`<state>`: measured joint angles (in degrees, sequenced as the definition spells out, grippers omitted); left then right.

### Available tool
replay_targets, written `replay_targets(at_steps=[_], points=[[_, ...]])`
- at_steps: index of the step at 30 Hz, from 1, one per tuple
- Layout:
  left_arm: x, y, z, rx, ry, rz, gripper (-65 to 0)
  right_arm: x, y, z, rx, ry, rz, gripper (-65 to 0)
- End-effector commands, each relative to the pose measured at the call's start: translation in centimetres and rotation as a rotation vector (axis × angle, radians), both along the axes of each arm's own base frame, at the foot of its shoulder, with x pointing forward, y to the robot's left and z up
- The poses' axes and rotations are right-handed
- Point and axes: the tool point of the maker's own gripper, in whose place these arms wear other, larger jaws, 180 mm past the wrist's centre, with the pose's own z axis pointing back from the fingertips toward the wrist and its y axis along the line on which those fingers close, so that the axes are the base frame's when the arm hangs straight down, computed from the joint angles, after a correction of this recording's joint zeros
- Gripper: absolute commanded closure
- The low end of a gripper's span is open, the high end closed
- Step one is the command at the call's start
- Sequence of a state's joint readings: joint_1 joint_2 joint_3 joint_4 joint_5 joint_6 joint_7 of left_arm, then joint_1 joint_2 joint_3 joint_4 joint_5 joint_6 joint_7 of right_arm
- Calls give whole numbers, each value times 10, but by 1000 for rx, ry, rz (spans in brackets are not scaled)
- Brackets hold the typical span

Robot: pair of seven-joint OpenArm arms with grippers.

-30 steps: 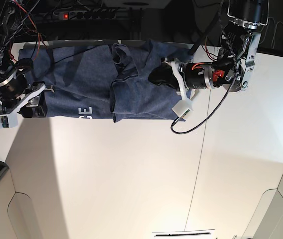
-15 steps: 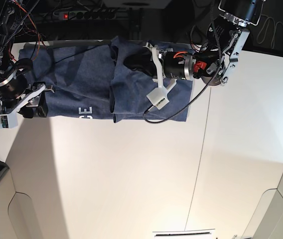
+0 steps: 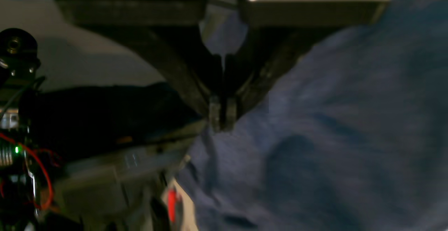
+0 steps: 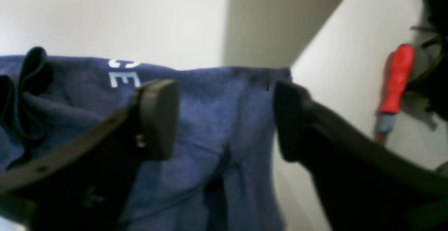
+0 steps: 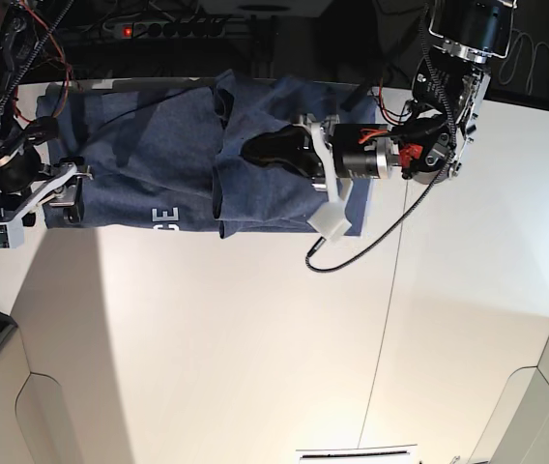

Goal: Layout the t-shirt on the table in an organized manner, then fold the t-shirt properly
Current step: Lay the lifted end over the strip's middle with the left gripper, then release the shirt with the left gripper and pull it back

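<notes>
1. Worktop (image 5: 255,348), white, carries the t-shirt (image 5: 158,164) along its 12 o'clock edge.
2. T-shirt lies rumpled, lettering towards 6 o'clock.
3. Left claw (image 3: 221,113) is shut on nothing above the t-shirt.
4. Right claw (image 4: 224,119) gapes wide over the hem, holding nothing.

Your shirt (image 5: 173,159) lies spread along the table's (image 5: 255,338) far edge, dark blue, with a fold ridge running down its middle and white letters showing at its near hem. Your left gripper (image 5: 260,150) hovers well above the shirt's right half, its black fingers off the cloth; it is shut and pinches no fabric. A white block (image 5: 331,219) on that arm hangs over the shirt's near right corner, and a black cable (image 5: 371,237) loops from it across the table. Your right gripper (image 5: 62,198) sits at the shirt's left edge. A thin dark seam (image 5: 386,329) crosses the table.
</notes>
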<state>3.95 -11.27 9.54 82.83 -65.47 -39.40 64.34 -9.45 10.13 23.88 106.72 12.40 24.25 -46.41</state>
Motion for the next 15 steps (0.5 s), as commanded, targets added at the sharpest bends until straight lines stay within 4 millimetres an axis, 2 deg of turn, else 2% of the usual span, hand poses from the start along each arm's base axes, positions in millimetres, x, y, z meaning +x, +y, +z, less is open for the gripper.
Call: replay_targets(at_steps=[1,4,6,11,15], points=[[14,3,14,-35,-45,28,0,10,-11,15,-29,-54,4,-441],[25,18,17,-31,-58,85,0,11,-30,13,-53,-33,-34,-441],[31,25,18,-28,-64,114,0,10,-37,3,-30,-5,-49,-441],[36,37,16,-3,-72,142,0,-4,-47,-43,69,129,-91,-441],[36,37,15,4,-72,140,0,-17,-48,-73,111,214,-97,-441]])
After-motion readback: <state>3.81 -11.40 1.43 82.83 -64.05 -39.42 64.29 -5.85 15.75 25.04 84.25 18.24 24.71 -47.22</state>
